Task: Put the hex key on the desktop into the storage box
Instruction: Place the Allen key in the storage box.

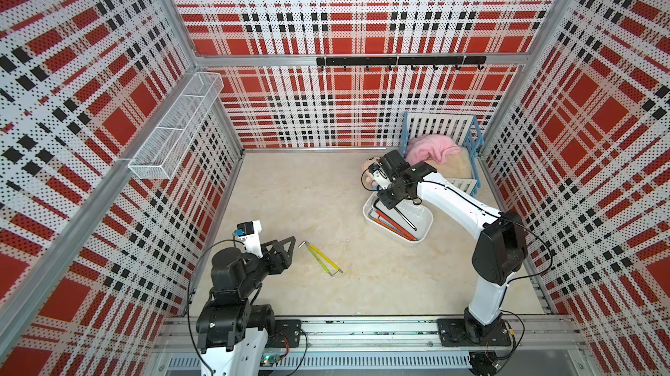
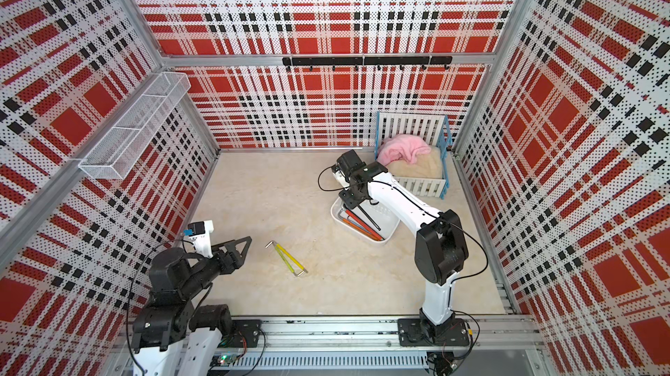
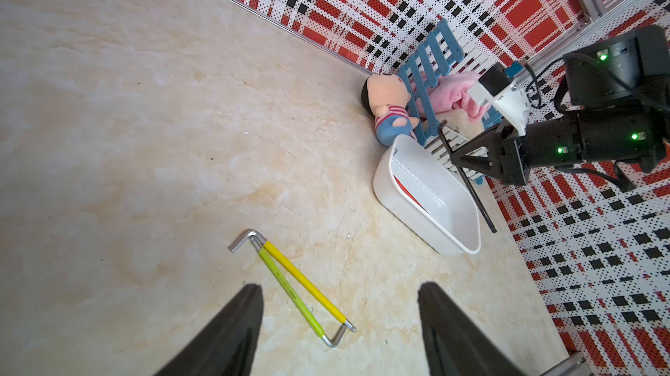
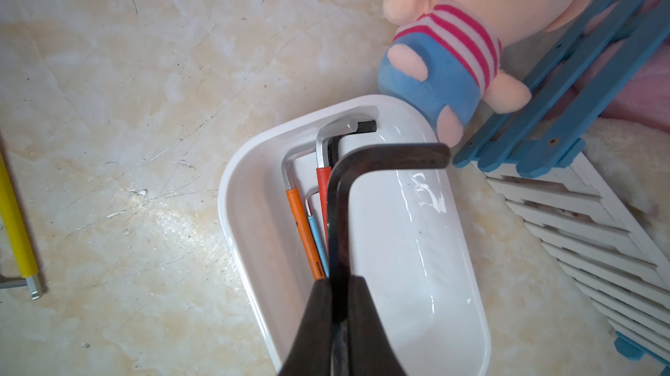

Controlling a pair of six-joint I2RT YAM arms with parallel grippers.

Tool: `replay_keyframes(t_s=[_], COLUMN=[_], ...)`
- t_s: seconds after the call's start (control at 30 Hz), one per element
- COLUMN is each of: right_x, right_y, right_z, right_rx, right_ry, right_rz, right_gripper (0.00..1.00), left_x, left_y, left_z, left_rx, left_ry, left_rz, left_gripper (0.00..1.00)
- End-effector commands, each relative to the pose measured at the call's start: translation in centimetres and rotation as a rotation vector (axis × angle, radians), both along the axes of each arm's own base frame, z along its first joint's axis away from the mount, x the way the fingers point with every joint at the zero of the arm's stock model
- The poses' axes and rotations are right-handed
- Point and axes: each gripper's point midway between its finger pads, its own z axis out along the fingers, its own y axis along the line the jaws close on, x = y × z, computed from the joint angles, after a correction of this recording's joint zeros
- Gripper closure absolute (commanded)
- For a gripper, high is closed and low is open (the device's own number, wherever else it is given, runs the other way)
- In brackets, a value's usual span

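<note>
Right pincer (image 4: 340,280): clamped tight on the long shaft of a black hex key (image 4: 340,193), nothing else in its grip. The key hangs over the open storage box (image 4: 406,265), its short arm reaching across toward the box's far long rim. In a top view the shaft (image 1: 406,218) slants down into the box; whether its tip touches the floor, cannot tell.

Inside the storage box, against one long wall: orange hex key (image 4: 304,232), blue hex key (image 4: 317,240) and red hex key (image 4: 322,189), side by side.

Well apart from the storage box, out on the bare tabletop (image 1: 290,193): yellow hex key (image 3: 306,283) and yellow-green hex key (image 3: 290,291), lying flat in a narrow V with their bent ends at opposite ends.

Left pincer (image 3: 339,289): fingers spread wide, holding nothing, poised just short of that pair and far from the storage box.

Plush doll (image 4: 435,66) sits at the storage box's short end, and a toy crib (image 4: 544,131) stands just beside the box.
</note>
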Motion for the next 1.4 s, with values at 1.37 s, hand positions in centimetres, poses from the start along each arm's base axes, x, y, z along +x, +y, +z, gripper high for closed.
replay_keyframes(t_s=[1.37], right_x=[-0.7], right_y=[1.5], right_z=[-11.5], right_rx=[-0.076], right_ry=[0.092], right_rz=[0.148], right_gripper=[1.00], left_x=[0.4], left_y=[0.3], left_z=[0.0], left_rx=[0.008], left_ry=[-0.013], left_rz=[0.009], left_gripper=[0.27])
